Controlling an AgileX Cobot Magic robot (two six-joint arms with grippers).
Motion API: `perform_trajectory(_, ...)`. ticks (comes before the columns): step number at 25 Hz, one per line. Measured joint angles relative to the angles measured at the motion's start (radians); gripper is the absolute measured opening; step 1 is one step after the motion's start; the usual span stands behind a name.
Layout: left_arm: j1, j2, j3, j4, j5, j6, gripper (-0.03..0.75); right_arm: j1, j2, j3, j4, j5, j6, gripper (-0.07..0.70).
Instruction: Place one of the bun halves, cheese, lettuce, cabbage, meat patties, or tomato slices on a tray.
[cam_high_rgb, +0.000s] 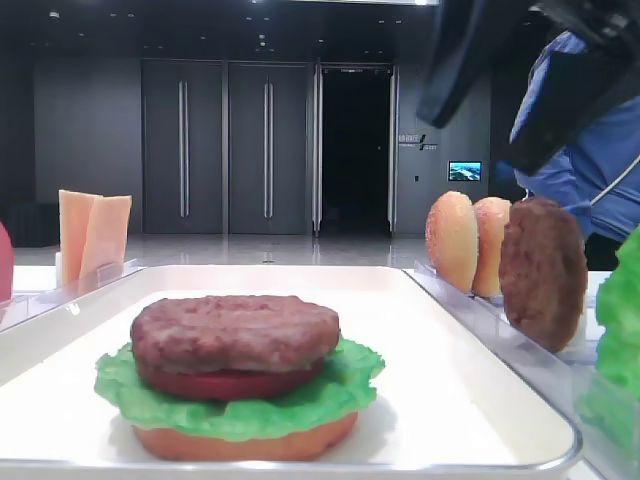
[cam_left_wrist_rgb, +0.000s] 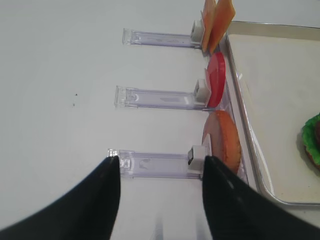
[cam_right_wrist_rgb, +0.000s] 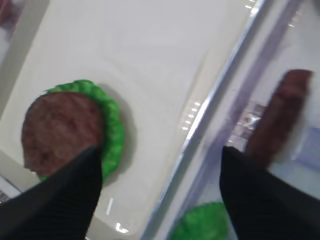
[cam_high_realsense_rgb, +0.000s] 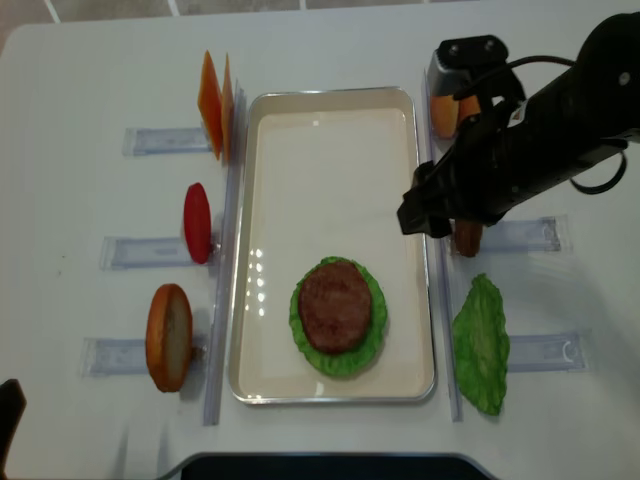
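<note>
On the white tray (cam_high_realsense_rgb: 250, 250) stands a stack: a meat patty (cam_high_realsense_rgb: 333, 305) on a tomato slice (cam_high_rgb: 230, 383), lettuce (cam_high_realsense_rgb: 372, 340) and a bun half (cam_high_rgb: 250, 443). My right gripper (cam_right_wrist_rgb: 160, 192) hangs open and empty over the tray's right rim, right of the stack. Right of the tray stand bun halves (cam_high_rgb: 455, 240), another patty (cam_high_rgb: 543, 272) and a lettuce leaf (cam_high_realsense_rgb: 481, 343). To its left stand cheese (cam_high_realsense_rgb: 215, 102), a tomato slice (cam_high_realsense_rgb: 197, 222) and a bun half (cam_high_realsense_rgb: 170, 336). My left gripper (cam_left_wrist_rgb: 161, 165) is open and empty near that bun half (cam_left_wrist_rgb: 223, 142). Cabbage is out of view.
Clear plastic holders (cam_left_wrist_rgb: 160, 97) lie in rows on the white table on both sides of the tray, each pointing outward. The right arm (cam_high_realsense_rgb: 540, 140) reaches in from the upper right above the right-hand holders. The table's front edge (cam_high_realsense_rgb: 320, 465) is close to the tray.
</note>
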Motion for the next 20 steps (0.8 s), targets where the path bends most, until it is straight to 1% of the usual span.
perform_trajectory(4, 0.0, 0.0, 0.0, 0.0, 0.0, 0.0, 0.409, -0.084, -0.055, 0.0, -0.156, 0.045, 0.116, 0.503)
perform_trajectory(6, 0.0, 0.0, 0.0, 0.0, 0.0, 0.0, 0.409, -0.122, -0.078, 0.0, -0.227, 0.073, 0.148, 0.503)
perform_trajectory(10, 0.0, 0.0, 0.0, 0.0, 0.0, 0.0, 0.409, -0.213, -0.106, 0.0, -0.325, 0.138, 0.209, 0.503)
perform_trajectory(14, 0.0, 0.0, 0.0, 0.0, 0.0, 0.0, 0.409, -0.318, -0.12, 0.0, -0.392, 0.194, 0.243, 0.503)
perform_trajectory(20, 0.0, 0.0, 0.0, 0.0, 0.0, 0.0, 0.409, -0.443, -0.123, 0.0, -0.482, 0.278, 0.247, 0.503)
